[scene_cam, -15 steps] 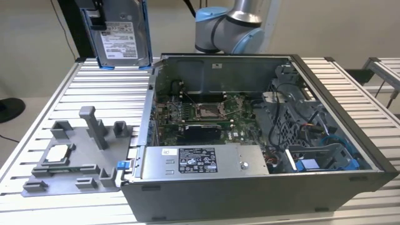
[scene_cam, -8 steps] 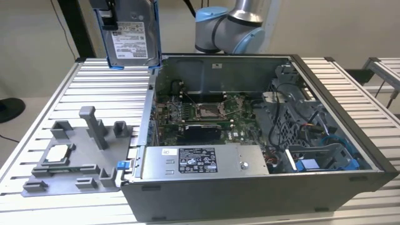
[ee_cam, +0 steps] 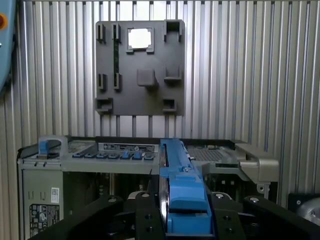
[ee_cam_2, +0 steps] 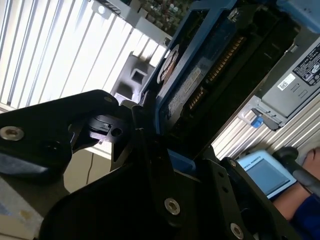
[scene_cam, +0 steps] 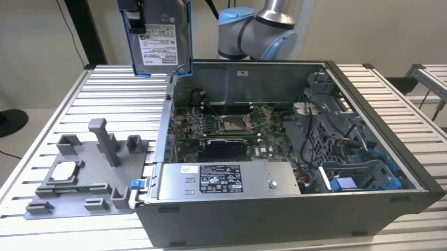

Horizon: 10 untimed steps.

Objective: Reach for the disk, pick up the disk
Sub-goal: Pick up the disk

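The disk hangs upright in the air above the back corner of the open computer case on the exterior view's left, its white label facing the camera and blue rails along its edges. My gripper grips it from above, shut on its upper end. In the first wrist view the disk's blue rail runs edge-on between my black fingers. In the second wrist view the disk stands out from the gripper, its connector edge showing.
A grey fixture plate holding a small square silver chip lies on the slatted table on the exterior view's left. A silver labelled box sits in the case. The arm's base stands behind. A person's hand rests by a tablet.
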Each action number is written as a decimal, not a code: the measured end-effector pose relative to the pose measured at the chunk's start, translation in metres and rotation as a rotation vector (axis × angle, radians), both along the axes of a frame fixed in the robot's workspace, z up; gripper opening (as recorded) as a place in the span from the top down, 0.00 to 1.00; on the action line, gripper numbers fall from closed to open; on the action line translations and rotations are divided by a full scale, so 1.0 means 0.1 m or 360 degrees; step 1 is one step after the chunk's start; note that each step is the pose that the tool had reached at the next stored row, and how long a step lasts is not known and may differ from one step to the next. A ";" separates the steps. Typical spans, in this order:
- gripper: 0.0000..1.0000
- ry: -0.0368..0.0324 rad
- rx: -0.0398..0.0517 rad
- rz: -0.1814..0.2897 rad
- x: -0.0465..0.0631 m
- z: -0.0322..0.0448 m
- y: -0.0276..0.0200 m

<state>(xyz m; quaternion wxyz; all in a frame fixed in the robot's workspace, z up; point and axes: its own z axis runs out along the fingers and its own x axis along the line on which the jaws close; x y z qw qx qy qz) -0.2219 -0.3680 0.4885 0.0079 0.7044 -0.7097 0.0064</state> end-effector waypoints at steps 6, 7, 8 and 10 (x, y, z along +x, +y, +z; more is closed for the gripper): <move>1.00 0.0000 0.0000 0.0000 0.17 0.000 0.000; 1.00 0.0000 0.0000 0.0000 0.19 0.000 0.000; 1.00 0.0000 0.0000 0.0000 0.22 0.000 0.000; 1.00 0.0000 0.0000 0.0000 0.27 0.000 0.000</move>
